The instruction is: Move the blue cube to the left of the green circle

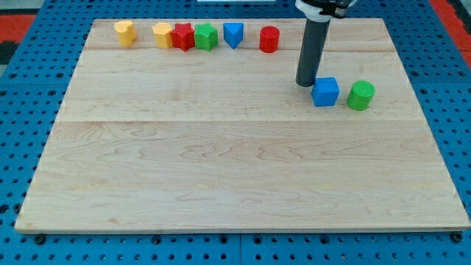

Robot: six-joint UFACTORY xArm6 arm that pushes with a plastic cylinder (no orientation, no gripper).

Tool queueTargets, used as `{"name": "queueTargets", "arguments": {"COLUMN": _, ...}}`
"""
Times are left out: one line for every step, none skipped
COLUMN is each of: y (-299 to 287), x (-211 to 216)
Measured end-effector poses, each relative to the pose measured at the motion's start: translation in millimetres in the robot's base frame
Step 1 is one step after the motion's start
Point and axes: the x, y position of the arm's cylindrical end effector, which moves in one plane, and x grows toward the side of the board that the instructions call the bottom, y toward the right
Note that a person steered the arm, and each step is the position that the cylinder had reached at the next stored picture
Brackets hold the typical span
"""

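The blue cube (325,92) lies on the wooden board at the view's right, just left of the green circle (360,96), with a small gap between them. My tip (305,83) stands on the board right at the blue cube's upper left corner, touching or nearly touching it. The dark rod rises from there toward the view's top.
A row of blocks lies along the board's top edge: a yellow block (125,32), a second yellow block (162,34), a red star-like block (182,37), a green block (206,36), a blue triangle-like block (233,34) and a red cylinder (269,39).
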Motion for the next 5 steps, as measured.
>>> {"name": "queueTargets", "arguments": {"y": 12, "x": 0}}
{"name": "queueTargets", "arguments": {"y": 25, "x": 0}}
{"name": "queueTargets", "arguments": {"y": 21, "x": 2}}
{"name": "queueTargets", "arguments": {"y": 9, "x": 29}}
{"name": "queueTargets", "arguments": {"y": -1, "x": 47}}
